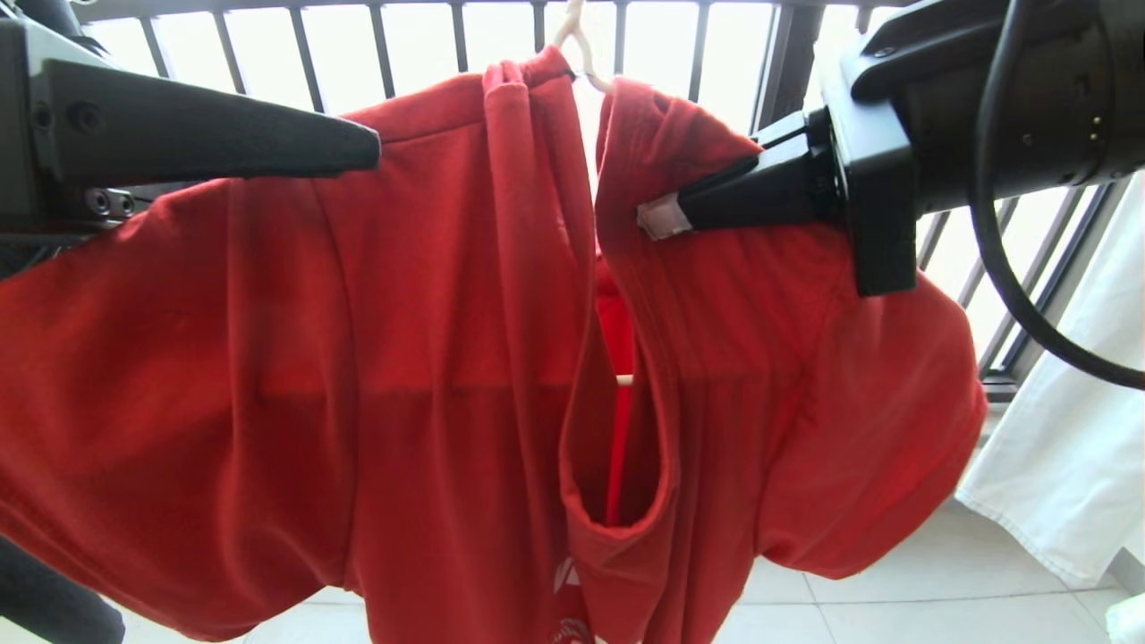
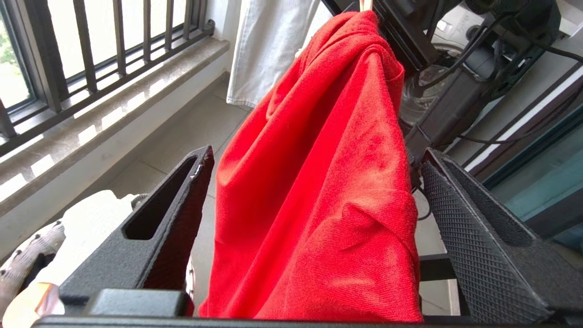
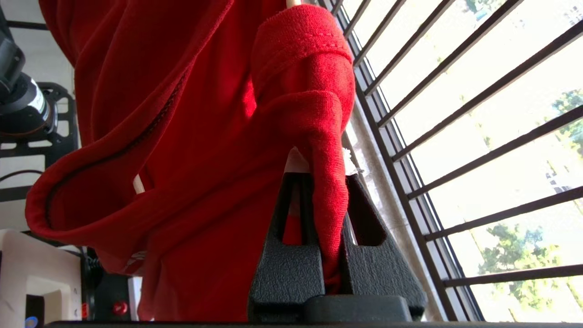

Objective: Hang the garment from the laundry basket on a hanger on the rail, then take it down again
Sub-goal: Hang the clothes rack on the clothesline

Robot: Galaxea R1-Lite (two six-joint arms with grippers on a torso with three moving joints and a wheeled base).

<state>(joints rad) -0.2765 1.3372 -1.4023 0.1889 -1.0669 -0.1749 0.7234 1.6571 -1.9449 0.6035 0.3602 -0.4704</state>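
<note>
Red T-shirt (image 1: 429, 358) draped on pale hanger (image 1: 580, 49), mid-hanging. Right gripper (image 1: 657, 217) fingers pinched on collar fabric; left gripper (image 2: 314, 209) fingers spread wide, straddling cloth, gripping nothing. Next, probably: seat left shoulder.

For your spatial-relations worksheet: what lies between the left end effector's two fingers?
A hanging fold of the red T-shirt, untouched between the left end effector's spread fingers, in the left wrist view.

Cloth and plastic
The T-shirt (image 2: 319, 191) is matt red knit cloth; the left gripper (image 2: 314, 237) fingers (image 2: 473, 246) are rough, cross-hatched black plastic.
</note>
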